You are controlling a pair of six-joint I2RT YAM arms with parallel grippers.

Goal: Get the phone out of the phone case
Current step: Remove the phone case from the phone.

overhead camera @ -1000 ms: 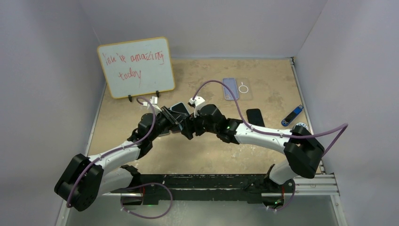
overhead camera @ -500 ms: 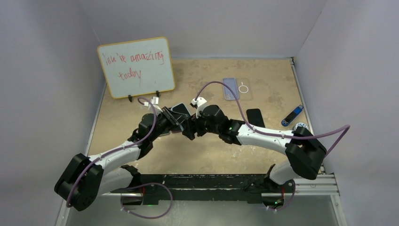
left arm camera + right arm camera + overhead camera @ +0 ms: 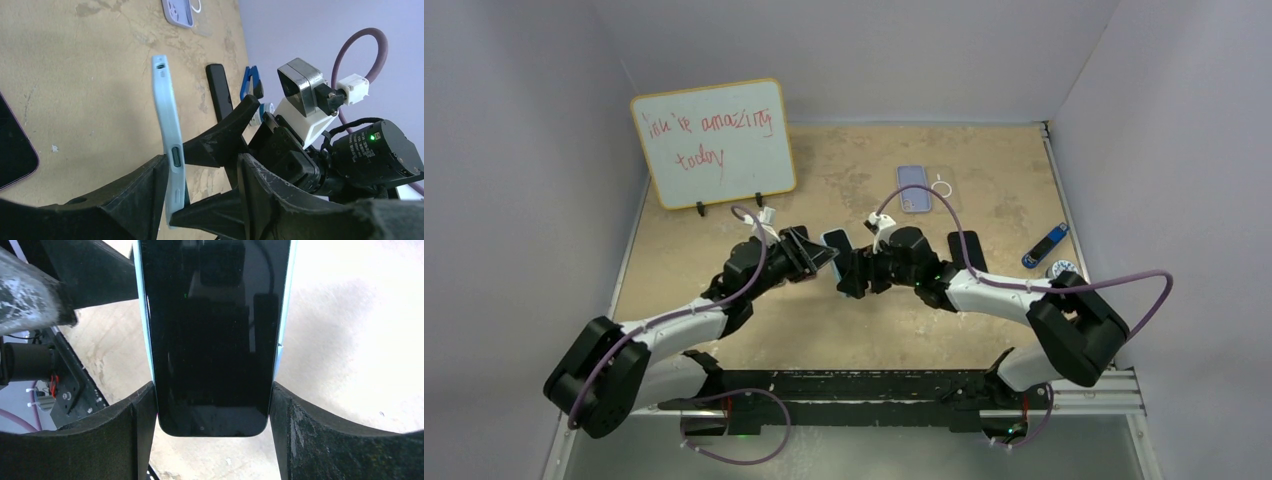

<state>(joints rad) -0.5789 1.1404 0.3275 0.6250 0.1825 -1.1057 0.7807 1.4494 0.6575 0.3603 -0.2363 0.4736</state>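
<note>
— Where do we find the phone [image 3: 212, 335]?
— We see it sitting in the phone case [image 3: 167, 130], its black glass dark and facing the right wrist camera, with a pale blue rim down both long sides
— And how is it held?
— The right gripper [image 3: 212, 390] pinches the case across its long edges. From the left wrist we see it edge-on, thin and nearly upright, with an oval side button on the blue edge and small cutouts at the far end
</note>
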